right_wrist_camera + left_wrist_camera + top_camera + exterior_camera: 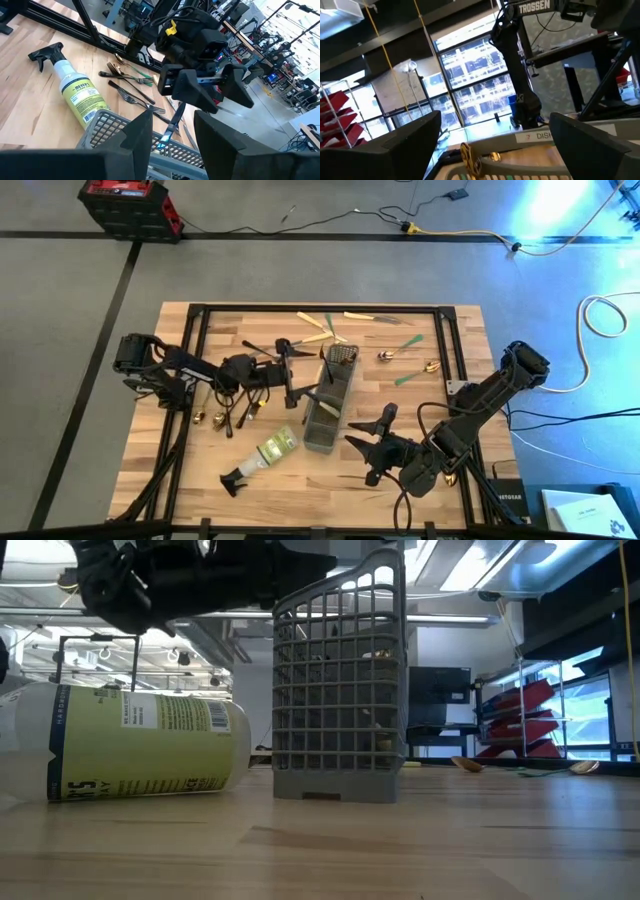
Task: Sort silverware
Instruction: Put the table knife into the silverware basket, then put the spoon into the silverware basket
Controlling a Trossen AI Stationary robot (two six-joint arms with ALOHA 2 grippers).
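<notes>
One wooden table [190, 480] carries two dark arms, one grey mesh caddy [330, 405] and one spray bottle [262, 457] lying on its side. The left gripper [300, 383] sits beside the caddy's long wall, fingers apart, with a dark utensil [172, 122] slanting down beyond them into the caddy. The right gripper [372, 448] hangs near the caddy's near end, fingers apart, nothing between them. Silverware: about four pieces [330, 328] at the far edge, long axes mostly across the table; two green-handled pieces [405, 345] right of the caddy; several dark pieces [235, 410] left of it.
</notes>
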